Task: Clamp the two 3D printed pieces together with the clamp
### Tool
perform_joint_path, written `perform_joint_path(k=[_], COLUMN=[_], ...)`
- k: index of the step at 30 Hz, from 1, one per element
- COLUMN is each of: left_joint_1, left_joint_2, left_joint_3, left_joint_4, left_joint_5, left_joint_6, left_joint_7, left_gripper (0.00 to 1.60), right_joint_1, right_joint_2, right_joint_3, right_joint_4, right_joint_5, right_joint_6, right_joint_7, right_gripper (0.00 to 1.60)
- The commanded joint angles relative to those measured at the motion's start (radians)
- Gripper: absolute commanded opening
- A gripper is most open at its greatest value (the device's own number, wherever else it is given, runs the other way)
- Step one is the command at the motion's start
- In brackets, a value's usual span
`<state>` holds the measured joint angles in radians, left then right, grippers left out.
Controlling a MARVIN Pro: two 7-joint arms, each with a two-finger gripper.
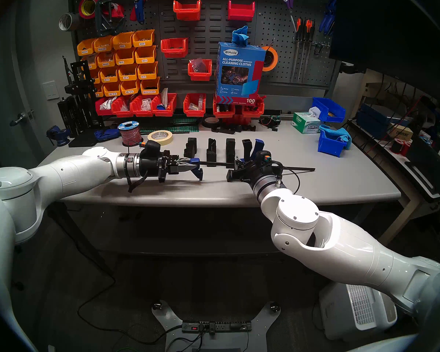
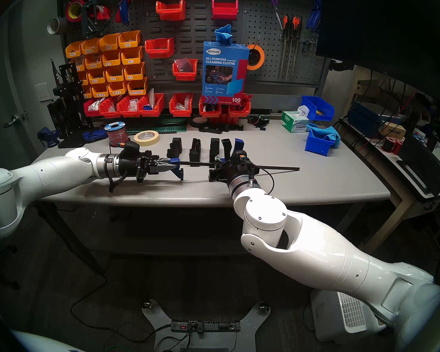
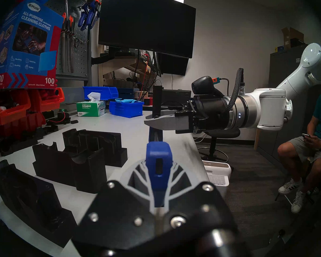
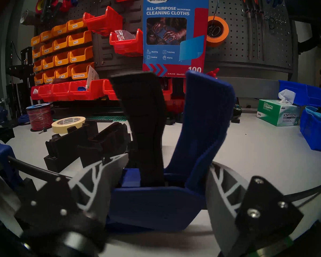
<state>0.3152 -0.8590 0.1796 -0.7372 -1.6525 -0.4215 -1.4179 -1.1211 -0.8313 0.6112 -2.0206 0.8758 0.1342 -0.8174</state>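
Closest to the left wrist camera, the left end effector [image 3: 156,169] is pressed together on the small blue end jaw [image 3: 158,154] of the clamp [image 1: 214,163] and holds its bar level above the surface [image 1: 290,189]. Further along the bar, the right end effector [image 4: 169,159] has its fingers on both sides of the blue handle [image 4: 208,112] and the black lever [image 4: 143,112]. They stand apart, and I cannot tell if they already press on the handle body.

Three black 3D printed pieces [image 1: 211,152] stand in a row on the surface just behind the bar, each one apart from the next. None of them is between the clamp's jaws.

By my judgement, only the picking up of the clamp is done. Bringing two pieces together, putting the jaws around them and squeezing the lever are all left to do.
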Motion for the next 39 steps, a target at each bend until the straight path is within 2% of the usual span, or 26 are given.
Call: perform_joint_path(k=[1, 9, 11, 16, 39], left_joint_1=[-0.009, -0.008, -0.007, -0.007, -0.004], left_joint_2=[0.008, 0.008, 0.007, 0.007, 0.007], left_joint_3=[-0.011, -0.013, -0.014, -0.016, -0.022], left_joint_4=[0.005, 0.006, 0.006, 0.006, 0.008], left_joint_5=[0.002, 0.004, 0.004, 0.006, 0.01], left_joint_6=[0.002, 0.003, 0.003, 0.003, 0.005], left_joint_7=[-0.066, -0.066, -0.066, -0.066, -0.066], left_gripper=[0.0, 0.0, 0.0, 0.0, 0.0], right_joint_1=[-0.001, -0.008, -0.01, -0.01, -0.009], right_joint_2=[0.003, 0.003, 0.003, 0.006, 0.01], right_joint_3=[-0.001, -0.003, -0.002, -0.001, 0.008], right_joint_4=[0.008, 0.006, 0.006, 0.008, 0.015], right_joint_5=[-0.007, -0.019, -0.022, -0.029, -0.042], right_joint_6=[0.011, 0.012, 0.013, 0.014, 0.024], right_joint_7=[-0.017, -0.027, -0.03, -0.03, -0.036], right_gripper=[0.48, 0.43, 0.34, 0.0, 0.0])
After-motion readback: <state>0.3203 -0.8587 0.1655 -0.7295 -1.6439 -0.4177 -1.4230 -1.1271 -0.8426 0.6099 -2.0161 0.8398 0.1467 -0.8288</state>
